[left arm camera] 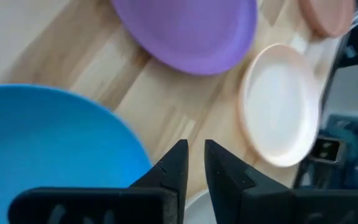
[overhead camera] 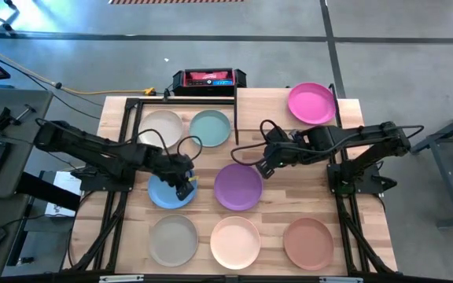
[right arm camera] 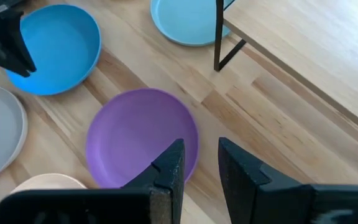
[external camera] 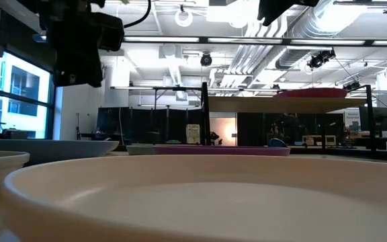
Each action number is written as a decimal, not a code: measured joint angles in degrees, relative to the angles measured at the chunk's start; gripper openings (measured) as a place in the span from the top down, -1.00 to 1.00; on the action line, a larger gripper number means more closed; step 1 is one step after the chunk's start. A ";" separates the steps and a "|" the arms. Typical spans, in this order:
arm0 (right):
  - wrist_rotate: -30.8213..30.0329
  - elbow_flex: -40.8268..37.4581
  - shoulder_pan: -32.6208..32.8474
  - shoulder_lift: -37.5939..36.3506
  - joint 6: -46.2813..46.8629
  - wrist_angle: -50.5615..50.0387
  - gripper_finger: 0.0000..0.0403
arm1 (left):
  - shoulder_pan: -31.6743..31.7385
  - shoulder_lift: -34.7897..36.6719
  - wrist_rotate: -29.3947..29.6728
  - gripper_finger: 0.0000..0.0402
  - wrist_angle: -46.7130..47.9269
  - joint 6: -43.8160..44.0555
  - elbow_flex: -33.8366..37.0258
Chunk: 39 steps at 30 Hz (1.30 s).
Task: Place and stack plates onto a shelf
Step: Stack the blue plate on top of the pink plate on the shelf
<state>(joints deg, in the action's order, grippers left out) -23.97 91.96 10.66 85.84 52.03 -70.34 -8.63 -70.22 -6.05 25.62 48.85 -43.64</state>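
Blue plate (overhead camera: 169, 192), left of centre, sits under my left gripper (overhead camera: 185, 185), fingers slightly apart, holding nothing. Next I must grab its rim. My right gripper (overhead camera: 264, 167) hangs slightly open, empty, over the purple plate (overhead camera: 237, 187).

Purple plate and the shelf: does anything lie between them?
No. In the right wrist view, only bare tabletop separates the purple plate from the shelf; one black shelf post stands at the edge.

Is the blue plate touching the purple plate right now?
Apart. The high view shows bare wood between the blue plate and the purple plate; the right wrist view shows the same strip of tabletop separating them.
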 joint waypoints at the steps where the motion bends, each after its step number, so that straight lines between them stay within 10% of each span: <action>1: 0.04 0.00 0.00 0.00 0.00 -0.13 0.63 | -0.08 -0.45 -0.65 0.73 -0.19 0.42 -0.02; 39: 1.31 0.00 0.01 0.00 -3.54 -2.68 0.63 | -7.58 -18.98 5.73 0.48 -1.57 17.11 0.04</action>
<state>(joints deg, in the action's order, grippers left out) -22.66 91.96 10.67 85.84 48.49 -73.01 -16.21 -89.20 -0.32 24.05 65.96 -43.59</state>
